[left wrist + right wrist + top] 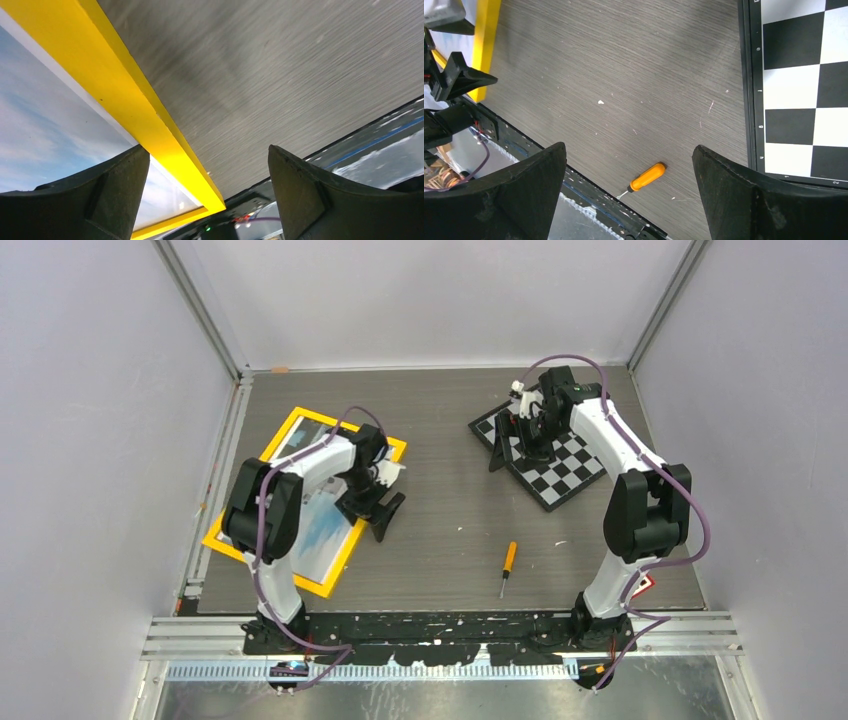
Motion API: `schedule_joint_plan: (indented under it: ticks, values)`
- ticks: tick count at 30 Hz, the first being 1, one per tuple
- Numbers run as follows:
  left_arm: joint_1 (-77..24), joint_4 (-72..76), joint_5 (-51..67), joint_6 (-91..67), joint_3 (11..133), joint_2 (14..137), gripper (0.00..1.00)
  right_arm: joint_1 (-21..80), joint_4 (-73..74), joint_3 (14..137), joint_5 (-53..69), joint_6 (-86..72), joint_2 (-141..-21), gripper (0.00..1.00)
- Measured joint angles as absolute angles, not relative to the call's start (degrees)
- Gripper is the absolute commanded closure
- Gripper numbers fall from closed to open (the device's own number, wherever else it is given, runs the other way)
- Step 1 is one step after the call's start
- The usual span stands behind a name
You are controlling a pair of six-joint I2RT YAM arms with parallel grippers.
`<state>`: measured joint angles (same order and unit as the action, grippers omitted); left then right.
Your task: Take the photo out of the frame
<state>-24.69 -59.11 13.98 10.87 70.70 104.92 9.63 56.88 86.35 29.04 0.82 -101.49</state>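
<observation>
The top view looks steeply down from above and behind the arm bases onto the whole grey wood-grain surface [450, 510]. The left wrist view, behind the left claw [207, 150], sits very close over the thin yellow-orange rectangular picture frame [150, 125] (seemingly its right edge). The right wrist view looks down from higher, sharing with the top view the small orange-handled screwdriver [647, 177] and the black-and-white checkerboard [799, 85].

One each — frame [222, 543], photo [320, 530], checkerboard [565, 475], screwdriver [509, 560] — plus two robot arms [268, 502] [640, 510].
</observation>
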Motion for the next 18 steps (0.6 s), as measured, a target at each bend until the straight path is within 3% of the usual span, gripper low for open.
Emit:
schedule_joint_plan:
  ticks: [10, 18]
  values:
    - [-25.96, -54.48, 23.83, 2.15, 83.26, 112.29, 0.05, 9.63, 57.71, 86.35, 30.72, -2.92, -101.49, 0.00]
    - [-22.44, -59.05, 22.17, 16.45, 81.14, 105.49, 0.05, 10.11, 55.53, 86.35, 33.71, -7.44, -101.51, 0.00]
